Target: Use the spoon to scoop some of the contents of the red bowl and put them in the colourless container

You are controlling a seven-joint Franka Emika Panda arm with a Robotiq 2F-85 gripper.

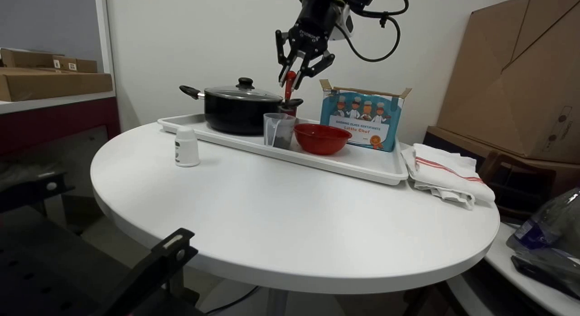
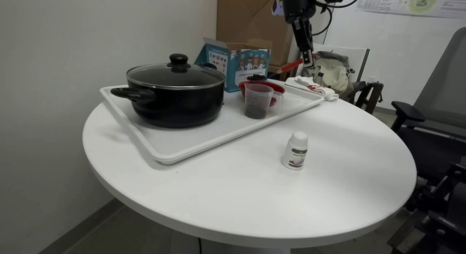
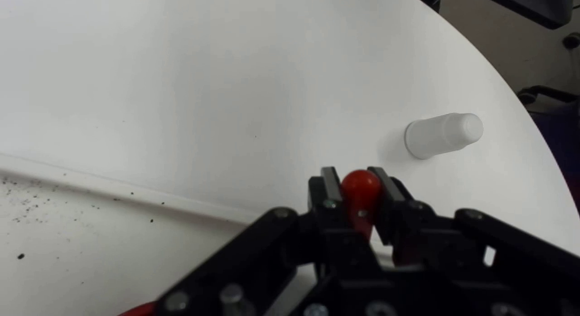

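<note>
Spoon (image 2: 289,66) held by its red handle, gripper (image 1: 289,81) clamped on it; rounded handle end shows at the tip in the wrist view. Spoon slants, head lower than handle, loaded with dark stuff (image 2: 256,77). In an exterior view the head lines up with the rim of the red bowl (image 2: 278,90); right over it or behind, can't tell. Clear cup (image 2: 257,96) upright on the white tray (image 1: 369,159) beside the bowl, side handle, dark contents (image 2: 255,111) at the bottom; touching the bowl or apart, can't tell. Black pot (image 2: 176,108) on same tray, glass lid (image 2: 153,78) on. Blue box (image 1: 358,121) with top flaps up near the bowl, cartoon chefs on the front. White bottle (image 2: 295,152) upright on the round table (image 2: 236,195), off the tray. Folded towel (image 1: 446,173) with red stripes next to the tray's end. Wrist view: dark specks (image 3: 21,256) scattered on the tray. Backpack (image 2: 333,73) in the background.
</note>
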